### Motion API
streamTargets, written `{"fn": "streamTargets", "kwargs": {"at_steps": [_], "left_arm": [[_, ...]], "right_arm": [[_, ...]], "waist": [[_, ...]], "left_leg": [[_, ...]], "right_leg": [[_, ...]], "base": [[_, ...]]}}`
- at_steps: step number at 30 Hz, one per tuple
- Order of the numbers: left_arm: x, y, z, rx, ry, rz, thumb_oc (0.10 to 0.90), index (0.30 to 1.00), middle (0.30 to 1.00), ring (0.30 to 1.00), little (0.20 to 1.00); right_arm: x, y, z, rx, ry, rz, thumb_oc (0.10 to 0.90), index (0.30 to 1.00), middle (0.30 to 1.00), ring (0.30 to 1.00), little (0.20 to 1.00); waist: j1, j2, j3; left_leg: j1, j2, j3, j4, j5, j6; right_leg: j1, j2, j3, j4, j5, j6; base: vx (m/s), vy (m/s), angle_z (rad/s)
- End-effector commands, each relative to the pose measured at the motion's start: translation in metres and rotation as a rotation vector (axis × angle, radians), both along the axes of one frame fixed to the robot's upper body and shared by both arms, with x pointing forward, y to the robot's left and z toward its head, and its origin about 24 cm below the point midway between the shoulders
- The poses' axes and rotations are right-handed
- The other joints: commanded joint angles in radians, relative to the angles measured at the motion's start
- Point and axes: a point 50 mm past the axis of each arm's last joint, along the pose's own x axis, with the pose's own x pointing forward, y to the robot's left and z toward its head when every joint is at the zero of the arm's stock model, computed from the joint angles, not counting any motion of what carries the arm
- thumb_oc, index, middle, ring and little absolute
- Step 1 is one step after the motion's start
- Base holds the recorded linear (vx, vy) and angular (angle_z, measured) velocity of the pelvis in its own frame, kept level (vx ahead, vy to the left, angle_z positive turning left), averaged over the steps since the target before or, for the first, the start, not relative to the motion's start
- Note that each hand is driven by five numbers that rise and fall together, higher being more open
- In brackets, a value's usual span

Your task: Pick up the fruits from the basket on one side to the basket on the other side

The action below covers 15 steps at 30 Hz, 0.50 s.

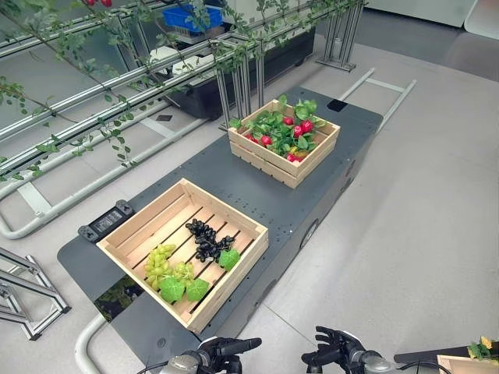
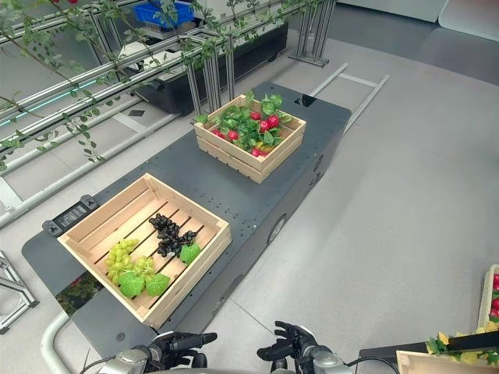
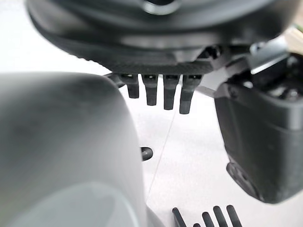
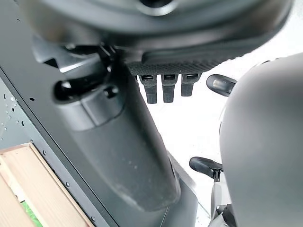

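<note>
Two wooden crates stand on a dark grey cart point(image 1: 234, 183). The near crate point(image 1: 226, 206) holds green grapes point(image 1: 158, 261), black grapes point(image 1: 204, 240) and a few green leaves. In the far crate point(image 1: 265, 160) lie red fruits point(image 1: 300, 128) among green leaves. My left hand point(image 1: 226, 349) and right hand point(image 1: 335, 347) hang low at the front of the cart, below the near crate and apart from it. Both are open with relaxed fingers and hold nothing. The wrist views show the left fingers point(image 3: 163, 92) and the right fingers point(image 4: 163, 87) straight.
A metal rack with leafy vines point(image 1: 117, 86) runs along the left and back, with a blue bin point(image 1: 191, 17) behind it. A black device point(image 1: 107, 221) sits on the cart's left edge. Another crate with fruit point(image 2: 468, 351) shows at the lower right.
</note>
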Motion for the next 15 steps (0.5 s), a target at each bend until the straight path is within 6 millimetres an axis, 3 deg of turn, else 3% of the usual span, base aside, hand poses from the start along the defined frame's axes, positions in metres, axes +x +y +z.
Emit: {"fn": "streamTargets", "kwargs": {"at_steps": [1,5,9,14,15], "left_arm": [[0.026,-0.006,0.006,-0.005,-0.051,-0.059,0.8,0.9,0.9,0.9,0.9],[0.025,-0.005,0.006,-0.009,-0.029,-0.058,0.8,0.9,0.9,0.9,0.9],[0.028,-0.012,0.009,-0.151,0.013,-0.051,0.8,0.9,0.9,0.9,0.9],[0.045,-0.024,0.028,-0.276,-0.033,-0.254,0.8,0.9,0.9,0.9,0.9],[0.058,-0.03,0.043,-0.335,-0.082,-0.346,0.8,0.9,0.9,0.9,0.9]], "right_arm": [[0.024,0.012,0.007,0.044,-0.079,0.019,0.8,0.9,0.9,0.9,0.9],[0.024,0.01,0.008,0.033,-0.075,0.027,0.8,0.9,0.9,0.9,0.9],[0.026,0.011,0.009,0.033,-0.08,0.034,0.8,0.9,0.9,0.9,0.9],[0.031,0.007,0.012,0.02,-0.086,0.055,0.8,0.9,0.9,0.9,0.9],[0.031,0.003,0.013,0.007,-0.078,0.085,0.8,0.9,0.9,0.9,0.9]], "waist": [[-0.008,-0.04,0.004],[-0.014,-0.035,0.001],[-0.018,-0.029,0.001],[-0.027,-0.018,0.011],[-0.031,-0.014,0.014]], "left_leg": [[0.023,-0.048,0.053,0.002,-0.055,0.032],[0.028,-0.046,0.056,0.002,-0.054,0.032],[0.037,-0.043,0.061,0.002,-0.055,0.031],[0.052,-0.033,0.084,0.002,-0.047,0.029],[0.057,-0.029,0.091,0.002,-0.047,0.031]], "right_leg": [[0.016,-0.028,0.053,0.003,0.005,0.014],[0.018,-0.028,0.061,0.003,0.003,0.012],[0.026,-0.028,0.059,0.003,0.001,0.012],[0.028,-0.025,0.059,0.025,-0.011,0.008],[0.031,-0.018,0.06,0.025,-0.016,0.005]], "base": [[-0.01,-0.002,-0.08],[-0.01,-0.001,-0.03],[0.0,0.0,0.0],[0.0,-0.007,0.0],[0.03,-0.036,0.0]]}}
